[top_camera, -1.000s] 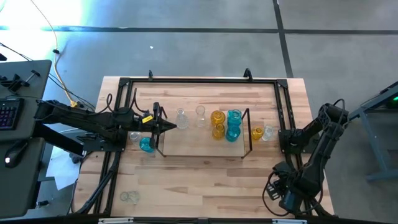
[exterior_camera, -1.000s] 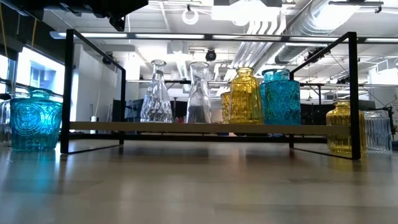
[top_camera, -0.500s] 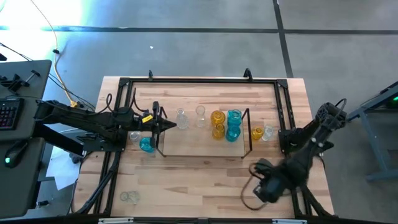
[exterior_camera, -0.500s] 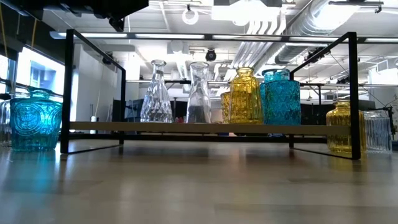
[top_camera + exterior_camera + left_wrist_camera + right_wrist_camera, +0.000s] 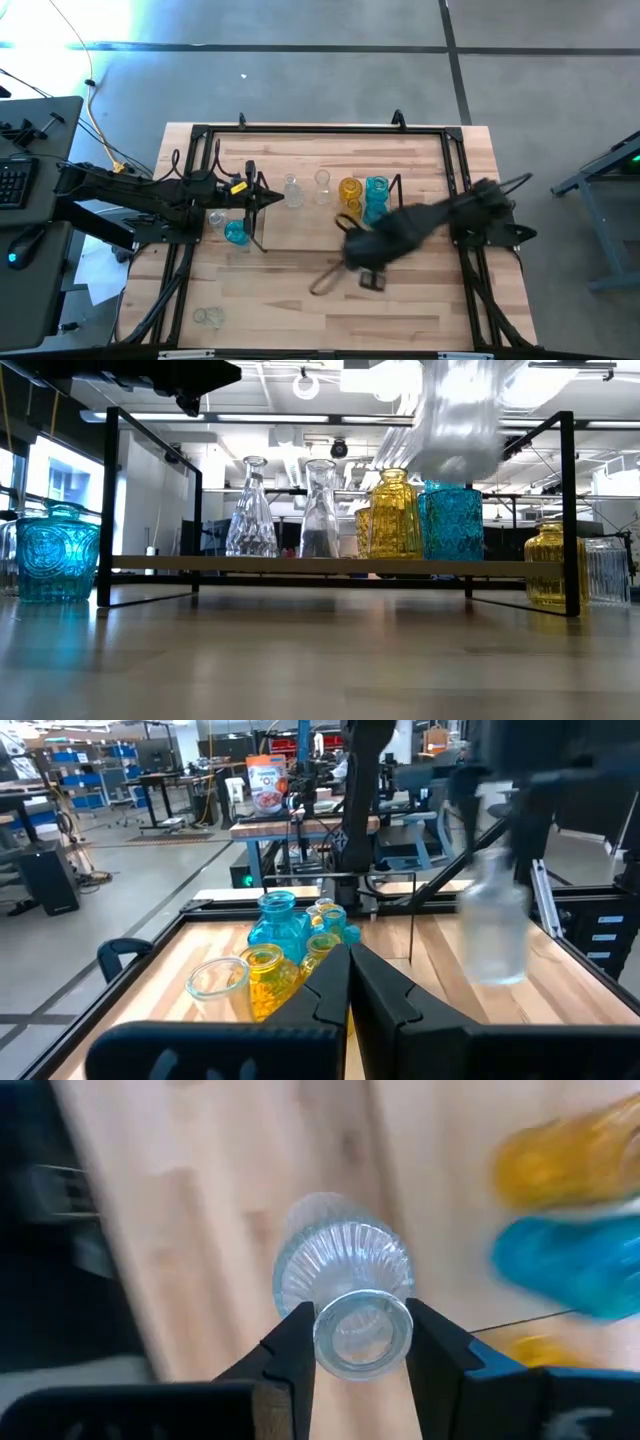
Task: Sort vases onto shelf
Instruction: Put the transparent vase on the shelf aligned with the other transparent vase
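My right gripper is shut on a clear ribbed vase and holds it in the air over the table's middle, in front of the shelf. This vase shows blurred in the low view and in the left wrist view. On the shelf stand two clear vases, two amber ones and two turquoise ones. My left gripper is shut and empty, hovering over the shelf's left end. My right gripper pinches the clear vase's neck, just under its mouth, between its two fingers. The fingers come from above, pointing down. The vase hangs upright below them, lifted clear of the table.
A turquoise vase and a clear one stand left of the shelf. An amber vase and a clear ribbed one stand right of it. Another clear vase sits at the near left corner. A black frame rims the table.
My right arm has swung fast from the table's near right corner toward the left and the shelf, carrying the clear vase into the low view above the shelf's right half.
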Motion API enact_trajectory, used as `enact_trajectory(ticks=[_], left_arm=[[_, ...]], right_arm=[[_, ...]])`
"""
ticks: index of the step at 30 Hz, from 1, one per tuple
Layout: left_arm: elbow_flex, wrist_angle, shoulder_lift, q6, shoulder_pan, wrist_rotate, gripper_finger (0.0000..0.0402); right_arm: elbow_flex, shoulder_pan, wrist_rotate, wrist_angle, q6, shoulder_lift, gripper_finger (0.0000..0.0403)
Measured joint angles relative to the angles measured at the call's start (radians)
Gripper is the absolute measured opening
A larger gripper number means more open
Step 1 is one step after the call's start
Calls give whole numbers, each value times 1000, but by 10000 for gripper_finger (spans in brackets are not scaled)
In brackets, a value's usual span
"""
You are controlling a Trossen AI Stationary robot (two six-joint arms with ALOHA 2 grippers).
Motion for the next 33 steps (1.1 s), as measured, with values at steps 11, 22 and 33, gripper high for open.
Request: enact_trajectory(ticks=[11, 22, 33], left_arm=[[0, -3, 0, 0, 0, 0, 0], [0, -3, 0, 3, 0, 0, 0], [0, -6, 0, 0, 0, 1, 0]], right_arm=[[288, -215, 42, -4, -467, 255, 99], [184, -307, 40, 95, -571, 263, 100], [116, -321, 74, 139, -571, 259, 140]])
